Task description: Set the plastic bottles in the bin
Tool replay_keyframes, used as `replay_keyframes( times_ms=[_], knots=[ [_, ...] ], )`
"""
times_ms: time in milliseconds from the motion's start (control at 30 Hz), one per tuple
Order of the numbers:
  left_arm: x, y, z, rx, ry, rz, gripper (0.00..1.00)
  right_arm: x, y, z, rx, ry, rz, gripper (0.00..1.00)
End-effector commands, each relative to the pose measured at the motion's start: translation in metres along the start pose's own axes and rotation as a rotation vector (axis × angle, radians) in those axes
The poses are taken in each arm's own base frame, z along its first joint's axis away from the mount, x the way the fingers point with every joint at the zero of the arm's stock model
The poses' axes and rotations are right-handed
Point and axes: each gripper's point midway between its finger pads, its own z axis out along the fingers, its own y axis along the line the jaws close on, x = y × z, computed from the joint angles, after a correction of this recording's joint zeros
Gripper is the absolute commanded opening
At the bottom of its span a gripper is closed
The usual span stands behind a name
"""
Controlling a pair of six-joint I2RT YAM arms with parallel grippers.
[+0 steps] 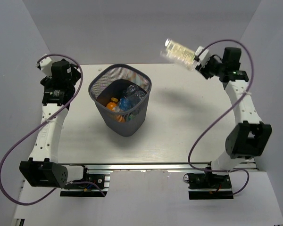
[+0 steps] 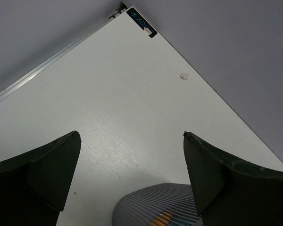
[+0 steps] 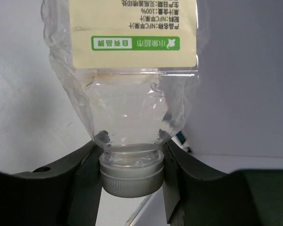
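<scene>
Top external: the right gripper (image 1: 198,61) holds the clear white-labelled bottle (image 1: 179,52) up in the air over the back of the table (image 1: 179,127), a short way right of the bin (image 1: 127,126). Right wrist: its fingers (image 3: 85,162) pinch the cap (image 3: 130,181). Other bottles (image 1: 124,101) lie inside the bin. The left gripper (image 2: 132,136) is spread wide and empty, near the bin rim. Step, by my read: carrying the last bottle. Next: swing left until it is over the bin mouth, then let go. Too early and it hits the table.
</scene>
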Motion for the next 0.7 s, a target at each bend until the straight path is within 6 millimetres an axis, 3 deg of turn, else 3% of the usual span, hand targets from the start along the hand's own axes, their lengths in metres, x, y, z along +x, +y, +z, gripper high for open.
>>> replay_keyframes(
  times_ms=[0, 67, 100, 300, 333, 400, 500, 533, 567, 667],
  knots=[
    [0.010, 0.013, -0.004, 0.017, 0.037, -0.049, 0.98, -0.088, -0.034, -0.032, 0.175, -0.166, 0.055, 0.02],
    [0.018, 0.017, -0.002, 0.015, 0.051, -0.052, 0.98, -0.118, -0.019, -0.041, 0.176, -0.184, -0.053, 0.03],
    [0.027, 0.023, 0.001, 0.003, 0.070, -0.050, 0.98, -0.147, 0.007, -0.034, 0.135, -0.216, -0.127, 0.05],
    [0.059, 0.031, 0.008, -0.001, 0.148, -0.033, 0.98, -0.220, 0.085, -0.027, 0.027, -0.297, -0.346, 0.11],
    [0.063, 0.031, 0.009, 0.000, 0.162, -0.032, 0.98, -0.226, 0.084, -0.024, 0.065, -0.297, -0.356, 0.12],
    [0.068, 0.032, 0.009, -0.004, 0.178, -0.025, 0.98, -0.236, 0.105, -0.009, 0.034, -0.299, -0.380, 0.18],
    [0.070, 0.034, 0.008, -0.006, 0.191, -0.017, 0.98, -0.247, 0.118, 0.005, 0.015, -0.266, -0.393, 0.34],
    [0.070, 0.035, 0.007, -0.010, 0.188, -0.015, 0.98, -0.246, 0.116, 0.008, 0.030, -0.240, -0.395, 0.42],
    [0.069, 0.036, 0.006, -0.014, 0.183, -0.017, 0.98, -0.250, 0.114, 0.008, 0.042, -0.235, -0.398, 0.71],
    [0.068, 0.038, 0.004, -0.012, 0.173, -0.019, 0.98, -0.251, 0.113, 0.010, 0.069, -0.216, -0.422, 0.77]
  ],
)
